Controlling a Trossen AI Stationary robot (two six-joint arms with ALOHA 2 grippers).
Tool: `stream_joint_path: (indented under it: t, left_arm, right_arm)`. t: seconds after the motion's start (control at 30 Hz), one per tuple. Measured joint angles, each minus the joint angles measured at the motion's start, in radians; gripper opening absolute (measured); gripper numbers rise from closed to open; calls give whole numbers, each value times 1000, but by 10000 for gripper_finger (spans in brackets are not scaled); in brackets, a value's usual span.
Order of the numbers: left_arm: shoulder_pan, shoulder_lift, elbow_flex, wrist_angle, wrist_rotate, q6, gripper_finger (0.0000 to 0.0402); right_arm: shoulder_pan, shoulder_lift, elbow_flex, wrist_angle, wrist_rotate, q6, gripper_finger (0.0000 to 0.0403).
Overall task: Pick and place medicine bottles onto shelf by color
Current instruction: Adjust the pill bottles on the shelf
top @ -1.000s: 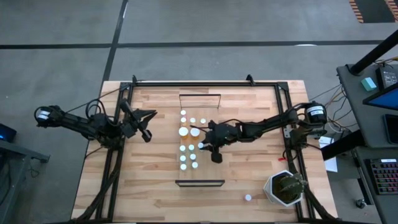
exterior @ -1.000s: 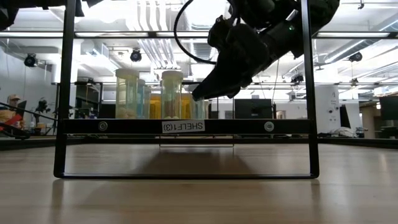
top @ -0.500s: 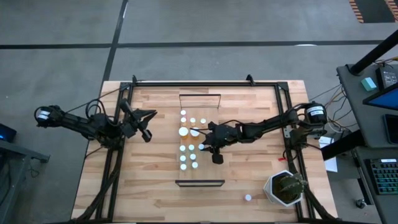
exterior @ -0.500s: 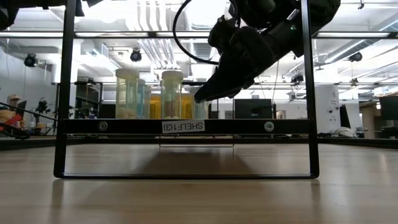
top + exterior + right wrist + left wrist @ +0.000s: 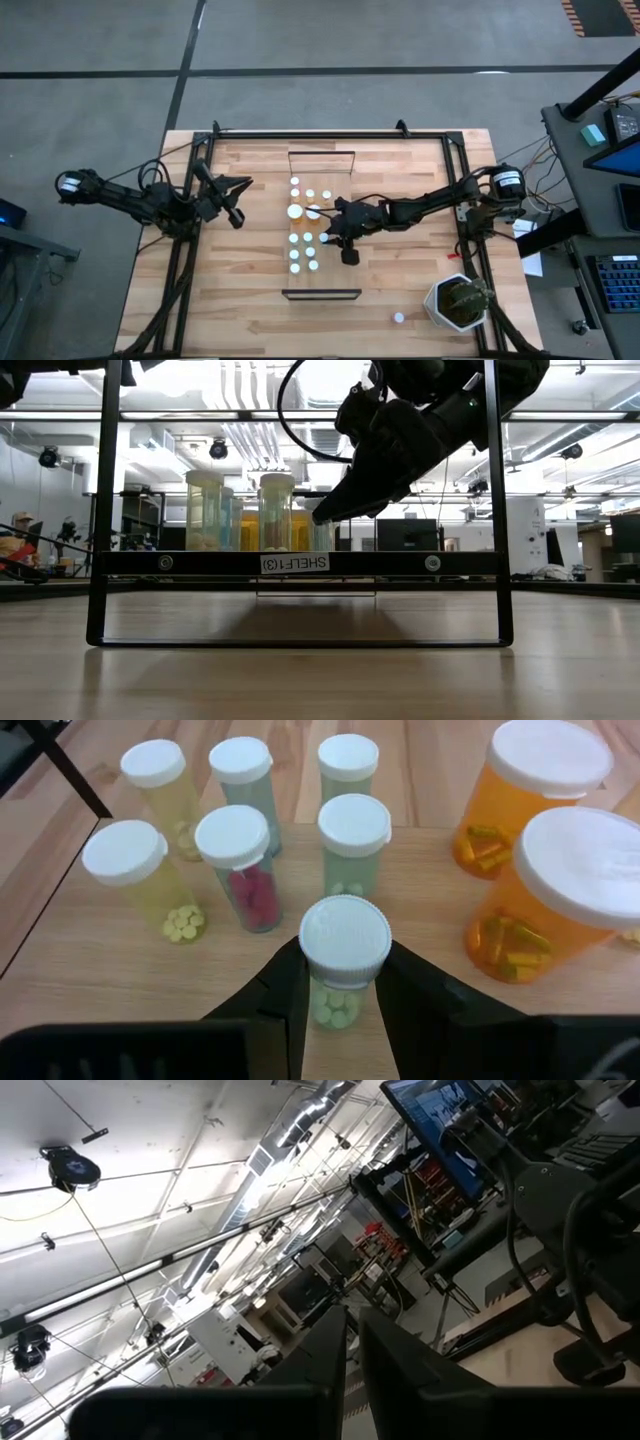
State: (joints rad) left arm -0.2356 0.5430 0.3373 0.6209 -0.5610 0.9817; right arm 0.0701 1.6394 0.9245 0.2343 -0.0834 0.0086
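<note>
Several white-capped medicine bottles (image 5: 308, 225) stand on the light-wood shelf (image 5: 342, 276) in mid-table, between its two dark end rails. My right gripper (image 5: 343, 1005) reaches in from the table's right and is shut on a small greenish bottle (image 5: 344, 942) at the right side of the group (image 5: 323, 236). Greenish, yellowish and red-pill bottles (image 5: 232, 860) stand just beyond it, and two large orange bottles (image 5: 560, 890) stand beside it. My left gripper (image 5: 236, 204) is shut and empty, held above the table left of the shelf. My right gripper pinches the small greenish bottle's body (image 5: 336, 1002) just below its white cap, one finger (image 5: 283, 988) on each side. The fingers come slanting down from the table's right side. The bottle stands upright; the gripper's body hides its bottom, so I cannot tell whether it rests on the shelf.
A potted plant (image 5: 458, 303) stands at the table's near right corner, with one loose white-capped bottle (image 5: 398, 318) beside it on the tabletop. The shelf's dark frame (image 5: 300, 563) crosses the low view. Black frame rails run along the table's left and right sides.
</note>
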Motion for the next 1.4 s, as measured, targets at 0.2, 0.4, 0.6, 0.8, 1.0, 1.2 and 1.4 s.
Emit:
stream_joint_path:
  t: [0.2, 0.4, 0.6, 0.8, 1.0, 1.2, 1.4]
  left_arm:
    - [0, -1, 0, 0, 0, -1, 15]
    - [0, 0, 0, 0, 0, 0, 15]
    - [0, -2, 2, 0, 0, 2, 15]
    - [0, 2, 2, 0, 0, 2, 15]
    - [-1, 3, 5, 1, 18, -22, 15]
    - [-2, 21, 5, 8, 92, -217, 15]
    - [-2, 74, 7, 26, 238, -499, 15]
  right_arm:
    - [3, 0, 0, -2, 25, -9, 95]
    - [4, 0, 0, -6, 33, -9, 126]
    - [4, 0, 0, -9, 33, 17, 141]
    - [4, -60, -2, -28, 33, 30, 154]
    - [8, -190, -2, -79, 32, 19, 160]
    - [8, -330, -2, -70, 32, -56, 159]
    - [23, -383, -3, -8, 34, -141, 150]
